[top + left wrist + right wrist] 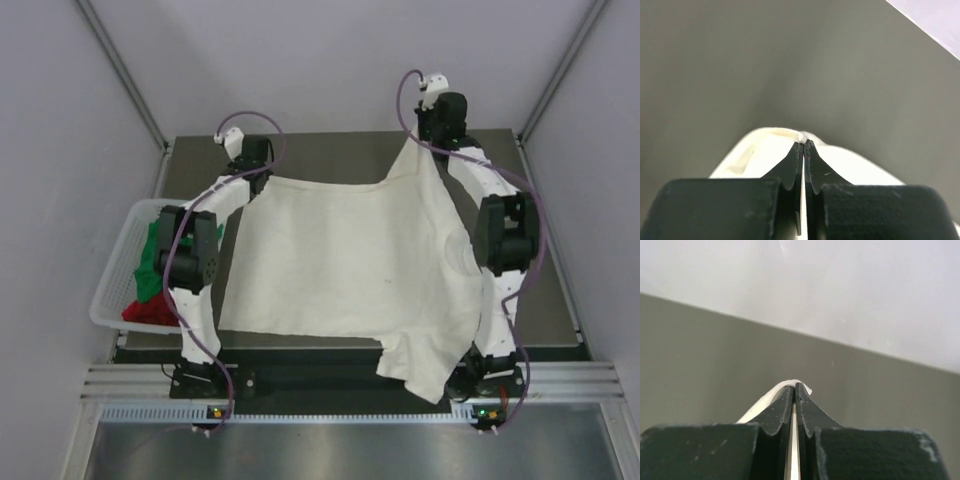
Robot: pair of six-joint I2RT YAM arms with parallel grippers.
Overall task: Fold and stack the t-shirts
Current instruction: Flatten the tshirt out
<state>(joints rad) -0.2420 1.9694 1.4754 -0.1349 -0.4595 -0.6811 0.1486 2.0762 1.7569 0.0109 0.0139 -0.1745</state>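
A cream-white t-shirt (350, 260) is stretched wide between my two grippers above the dark table (330, 152). My left gripper (262, 182) is shut on its far left corner, and my right gripper (421, 143) is shut on its far right corner. A lower right part of the shirt hangs over the table's near edge. In the left wrist view the jaws (804, 144) pinch cream cloth (760, 150) at their tips. The right wrist view shows the same pinch (794, 386) on a cloth edge (765, 402). A green t-shirt (152, 255) and a red t-shirt (150, 312) lie crumpled in the basket.
A white mesh basket (112, 275) stands at the table's left edge, beside the left arm. Pale walls enclose the table on the left, back and right. A metal rail (330, 385) runs along the near edge by the arm bases.
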